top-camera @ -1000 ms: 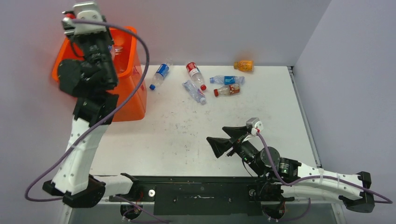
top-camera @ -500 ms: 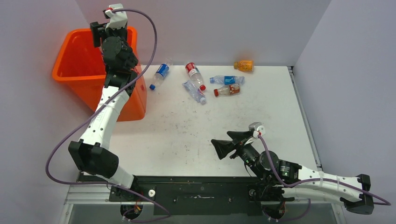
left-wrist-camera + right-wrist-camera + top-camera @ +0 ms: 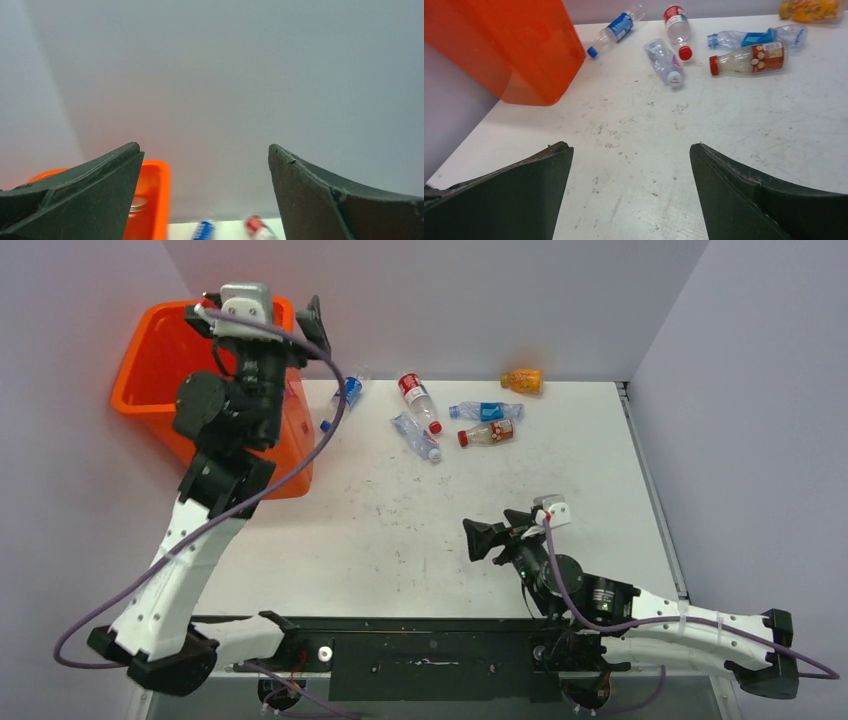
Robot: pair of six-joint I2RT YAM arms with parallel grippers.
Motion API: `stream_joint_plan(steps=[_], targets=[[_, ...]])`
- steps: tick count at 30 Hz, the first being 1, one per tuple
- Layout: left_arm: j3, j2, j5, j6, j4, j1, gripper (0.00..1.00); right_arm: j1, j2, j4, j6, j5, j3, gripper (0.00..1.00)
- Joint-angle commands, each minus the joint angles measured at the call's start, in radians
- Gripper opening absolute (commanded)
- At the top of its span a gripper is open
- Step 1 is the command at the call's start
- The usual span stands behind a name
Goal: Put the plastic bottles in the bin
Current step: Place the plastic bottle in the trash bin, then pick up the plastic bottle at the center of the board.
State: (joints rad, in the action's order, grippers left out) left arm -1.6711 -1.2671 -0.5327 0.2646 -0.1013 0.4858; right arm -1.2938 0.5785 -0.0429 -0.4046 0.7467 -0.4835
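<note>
Orange bin (image 3: pixel 150 360) upright far L; 6 plastic bottles (image 3: pixel 417 400) lie on sides to its R.

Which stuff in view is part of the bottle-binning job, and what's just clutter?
Job: bin; blue-label bottle beside it; red-label bottle; crushed clear bottle; blue-band bottle; red-capped bottle; orange bottle.
Clutter: none seen; only the table itself.
</note>
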Motion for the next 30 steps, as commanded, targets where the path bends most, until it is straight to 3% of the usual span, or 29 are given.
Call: stream_joint_plan(steps=[1,4,8,14,22,30], targets=[[0.071,0.138,0.308,-0.191,0.302,0.112,0.96,0.077,0.143,0.074,0.009,0.086,-0.158,0.9],[0.235,0.233,0.425,-0.27,0.346,0.146,0.96,0.255,0.238,0.114,-0.034,-0.094,-0.225,0.9],[0.491,0.365,0.53,-0.37,0.335,0.155,0.96,0.605,0.348,0.084,-0.134,-0.428,-0.238,0.9],[0.794,0.5,0.541,-0.45,0.309,0.157,0.96,0.9,0.501,-0.124,-0.376,-0.617,-0.169,0.9],[0.968,0.581,0.494,-0.549,0.244,0.152,0.96,0.951,0.832,-0.368,-0.62,-0.553,-0.23,0.9],[1.007,0.642,0.464,-0.547,0.226,0.154,0.96,0.975,1.189,-0.385,-0.772,-0.517,-0.442,0.9]])
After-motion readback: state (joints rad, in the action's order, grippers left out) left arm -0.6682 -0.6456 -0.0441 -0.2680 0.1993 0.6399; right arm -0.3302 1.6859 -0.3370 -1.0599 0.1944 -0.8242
